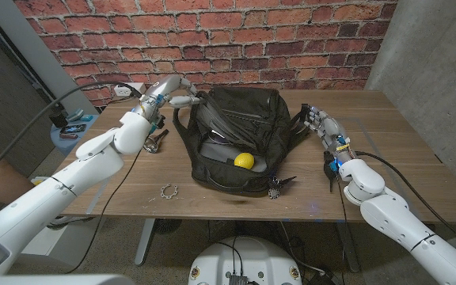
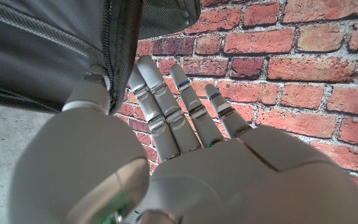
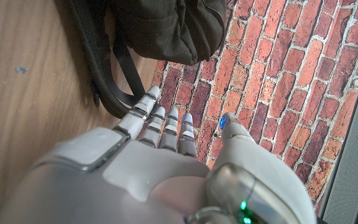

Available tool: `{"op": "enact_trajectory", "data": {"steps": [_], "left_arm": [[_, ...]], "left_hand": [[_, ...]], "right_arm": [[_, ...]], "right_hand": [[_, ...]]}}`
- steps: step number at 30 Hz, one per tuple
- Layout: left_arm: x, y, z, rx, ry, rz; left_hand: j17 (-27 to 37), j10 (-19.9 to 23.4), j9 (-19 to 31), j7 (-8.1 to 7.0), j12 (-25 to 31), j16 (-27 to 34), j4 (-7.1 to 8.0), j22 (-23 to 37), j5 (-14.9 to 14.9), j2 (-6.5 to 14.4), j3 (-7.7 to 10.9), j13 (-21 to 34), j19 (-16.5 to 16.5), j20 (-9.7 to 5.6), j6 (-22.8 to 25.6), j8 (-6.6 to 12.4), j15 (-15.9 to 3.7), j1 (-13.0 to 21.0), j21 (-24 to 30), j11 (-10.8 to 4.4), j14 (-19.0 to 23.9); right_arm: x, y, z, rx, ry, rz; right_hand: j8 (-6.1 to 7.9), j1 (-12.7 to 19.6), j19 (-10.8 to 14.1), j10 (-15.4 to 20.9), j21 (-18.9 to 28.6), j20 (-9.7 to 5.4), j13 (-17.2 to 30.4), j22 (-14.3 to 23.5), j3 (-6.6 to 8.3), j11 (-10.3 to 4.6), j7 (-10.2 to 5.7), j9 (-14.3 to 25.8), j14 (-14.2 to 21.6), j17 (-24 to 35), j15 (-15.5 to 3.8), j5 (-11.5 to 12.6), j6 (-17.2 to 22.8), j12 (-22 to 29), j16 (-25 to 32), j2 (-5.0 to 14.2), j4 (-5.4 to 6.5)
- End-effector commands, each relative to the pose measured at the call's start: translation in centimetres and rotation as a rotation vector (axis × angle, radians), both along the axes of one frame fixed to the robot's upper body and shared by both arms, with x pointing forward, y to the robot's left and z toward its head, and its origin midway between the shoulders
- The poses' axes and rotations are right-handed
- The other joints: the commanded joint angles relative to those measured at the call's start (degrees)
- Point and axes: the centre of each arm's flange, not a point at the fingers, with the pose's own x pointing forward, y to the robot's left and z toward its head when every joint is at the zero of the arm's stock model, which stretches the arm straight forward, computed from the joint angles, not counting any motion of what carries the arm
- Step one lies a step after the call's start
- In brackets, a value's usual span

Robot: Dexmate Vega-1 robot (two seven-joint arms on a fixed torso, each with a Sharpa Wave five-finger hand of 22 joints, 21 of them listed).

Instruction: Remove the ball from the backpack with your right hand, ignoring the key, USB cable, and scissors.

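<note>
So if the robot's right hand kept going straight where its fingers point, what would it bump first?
Probably the backpack's black strap, just ahead of the right hand's fingertips; depth is unclear.

My white left hand (image 1: 182,101) reaches forward, fingers (image 2: 166,99) nearly closed; my white right hand (image 1: 321,123) hangs open, fingers (image 3: 166,127) extended together.

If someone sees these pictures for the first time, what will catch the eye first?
Most likely the yellow ball, bright inside the open black backpack at the middle of the wooden table. Next, the left hand at the backpack's upper left edge and the right hand, fingers straight, beside its right side.
</note>
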Motion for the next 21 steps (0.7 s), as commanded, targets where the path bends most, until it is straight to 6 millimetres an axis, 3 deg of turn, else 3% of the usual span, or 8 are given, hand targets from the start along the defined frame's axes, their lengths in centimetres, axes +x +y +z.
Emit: {"op": "enact_trajectory", "data": {"steps": [1, 21], "left_arm": [[0.6, -0.1, 0.5, -0.042, 0.058, -0.027], [1.9, -0.7, 2.1, -0.083, 0.110, -0.063]], "left_hand": [[0.02, 0.40, 0.10, 0.14, -0.21, -0.14, 0.13, 0.08, 0.48, 7.36, 0.03, 0.21, -0.11, -0.06, 0.36, -0.16, -0.11, 7.47, -0.26, 0.08, -0.34], [0.29, 0.42, 0.20, 0.42, -0.56, 0.33, 0.05, 0.08, 0.80, 7.46, -0.18, 1.00, -0.28, 0.26, 0.38, -0.81, -0.28, 7.61, -0.38, 0.05, -0.13]], "right_arm": [[-1.6, 0.4, -0.2, -0.045, 0.001, -0.030], [-4.3, 1.3, -1.0, -0.092, 0.010, -0.068]], "right_hand": [[0.14, 0.61, 0.60, 0.53, 0.40, -0.59, 0.32, 0.14, 0.51, 0.59, 0.50, 0.16, 0.34, 0.19, 0.52, 0.39, 0.45, 0.06, 0.29, 0.01, -0.14], [0.22, 0.50, 0.76, 0.81, 0.38, -0.44, 0.33, 0.11, 0.50, 0.58, 0.54, 0.17, 0.46, 0.25, 0.70, 0.32, 0.74, 0.16, 0.36, 0.05, 0.00]]}}
